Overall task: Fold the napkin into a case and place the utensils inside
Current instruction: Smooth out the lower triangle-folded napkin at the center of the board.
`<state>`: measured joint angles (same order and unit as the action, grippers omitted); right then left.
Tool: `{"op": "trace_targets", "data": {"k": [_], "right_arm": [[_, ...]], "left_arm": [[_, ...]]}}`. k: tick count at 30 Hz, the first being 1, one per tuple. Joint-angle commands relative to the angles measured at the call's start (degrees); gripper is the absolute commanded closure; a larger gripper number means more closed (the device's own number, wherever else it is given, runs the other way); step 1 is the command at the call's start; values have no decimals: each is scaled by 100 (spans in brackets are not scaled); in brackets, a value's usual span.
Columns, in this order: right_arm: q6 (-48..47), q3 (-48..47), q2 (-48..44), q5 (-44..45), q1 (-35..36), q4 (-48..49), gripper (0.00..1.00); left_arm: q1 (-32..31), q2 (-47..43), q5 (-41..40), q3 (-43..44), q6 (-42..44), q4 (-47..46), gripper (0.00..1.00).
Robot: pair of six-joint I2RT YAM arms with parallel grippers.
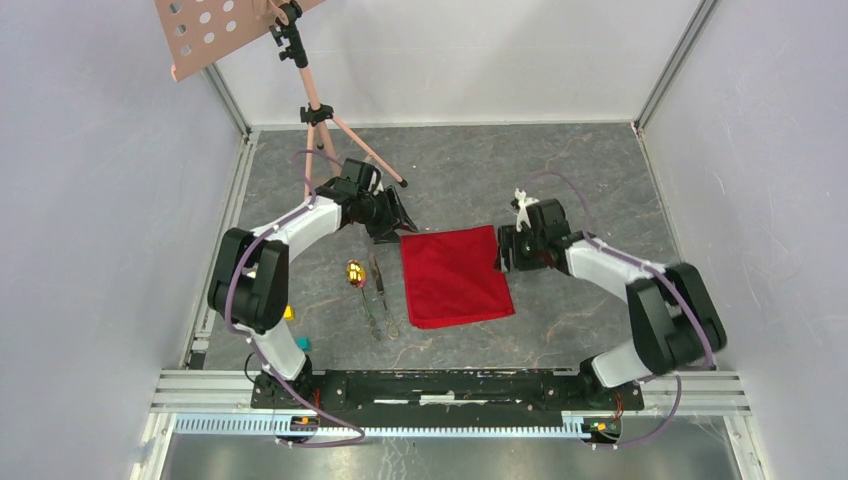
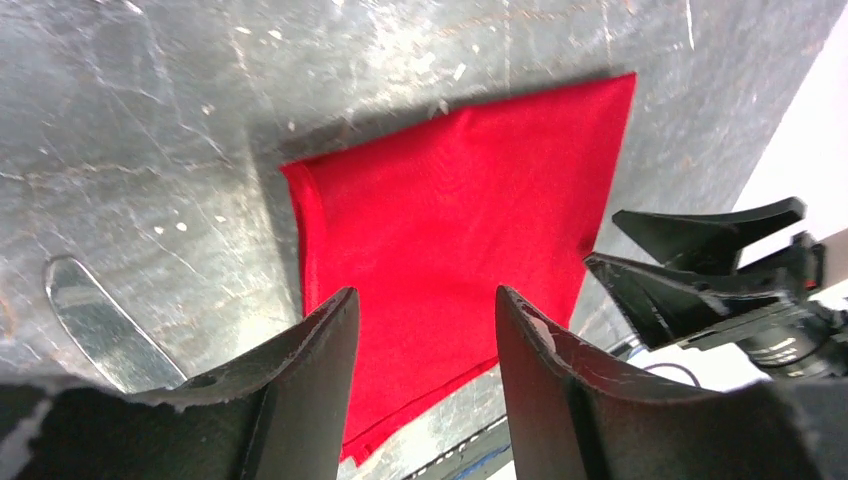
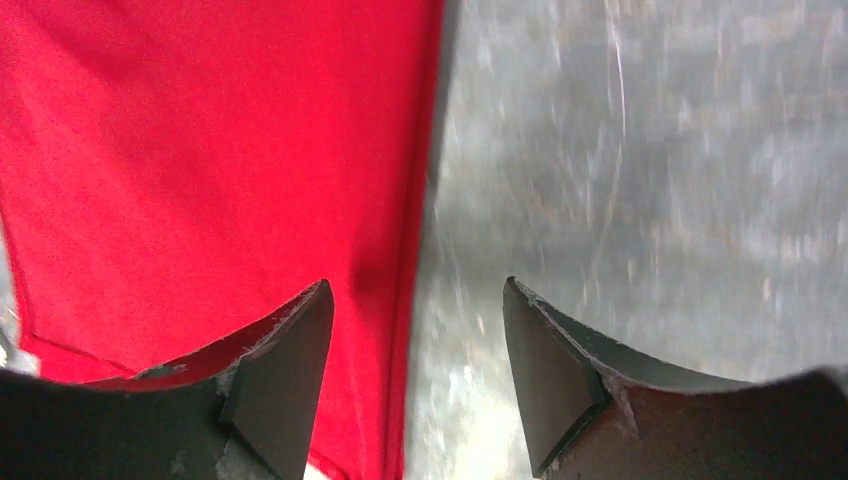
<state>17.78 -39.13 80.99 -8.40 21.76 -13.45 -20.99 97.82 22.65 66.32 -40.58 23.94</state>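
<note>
The red napkin (image 1: pixel 455 275) lies flat on the grey table as a folded, roughly square cloth. My left gripper (image 1: pixel 397 226) is open at its far left corner. In the left wrist view the gripper (image 2: pixel 425 292) hangs above the napkin (image 2: pixel 450 210) with nothing between the jaws. My right gripper (image 1: pixel 503 256) is open at the napkin's far right edge. In the right wrist view the gripper (image 3: pixel 417 285) straddles that edge of the napkin (image 3: pixel 200 150). The utensils lie left of the napkin: a gold-bowled spoon (image 1: pixel 355 273) and thin dark pieces (image 1: pixel 379 297). One shiny utensil end (image 2: pixel 95 325) shows in the left wrist view.
A pink tripod stand (image 1: pixel 322 118) with a perforated board (image 1: pixel 215 30) stands at the back left, close behind my left arm. Small coloured blocks (image 1: pixel 289 313) lie near the left arm's base. White walls enclose the table; a metal rail (image 1: pixel 450 385) runs along the front.
</note>
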Motion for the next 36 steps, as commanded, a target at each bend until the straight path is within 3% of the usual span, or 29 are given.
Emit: {"op": "trace_targets", "data": {"k": [1, 6, 15, 18, 24, 27, 31, 36], "right_arm": [[-155, -928, 959, -966, -277, 905, 31], [33, -1533, 1878, -1022, -585, 1161, 39], [53, -1813, 2472, -1084, -661, 1492, 51], [79, -1813, 2623, -1105, -660, 1591, 60], [209, -1604, 2591, -355, -673, 1736, 91], [150, -1583, 2543, -10, -688, 1679, 96], [-156, -1794, 2576, -106, -691, 1571, 95], [-584, -2188, 2329, -257, -654, 758, 63]], "left_arm": [[100, 318, -45, -1, -489, -480, 43], [222, 751, -277, 198, -375, -204, 49], [255, 1062, -508, 340, -131, -50, 61], [258, 1126, -638, 333, -86, -43, 66], [257, 1317, -816, 390, -65, 29, 80], [254, 1336, -798, 389, -74, 30, 83], [240, 1189, -698, 390, -65, 9, 82], [220, 721, -591, 399, 91, 204, 68]]}}
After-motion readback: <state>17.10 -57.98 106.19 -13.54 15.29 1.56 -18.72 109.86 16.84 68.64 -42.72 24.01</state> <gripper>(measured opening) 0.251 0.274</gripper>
